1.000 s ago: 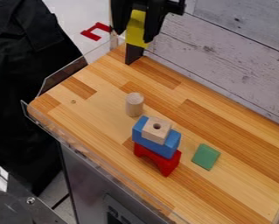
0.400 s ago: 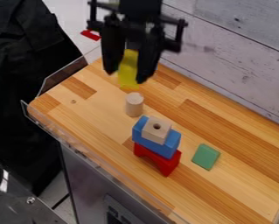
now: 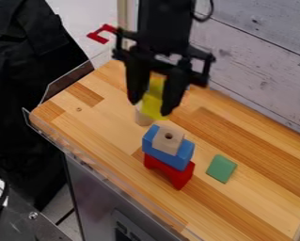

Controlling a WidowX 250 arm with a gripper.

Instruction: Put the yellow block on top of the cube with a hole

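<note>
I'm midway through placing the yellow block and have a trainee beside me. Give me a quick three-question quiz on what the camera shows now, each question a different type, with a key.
1. Multiple choice: What is directly beneath the cube with a hole?
A) red arch
B) blue block
C) wooden cylinder

2. True or false: The green block lies on the table, apart from the stack.

3. Short answer: Where is the yellow block, on the cube or in the gripper?

Key: 1. B; 2. True; 3. In the gripper
</note>
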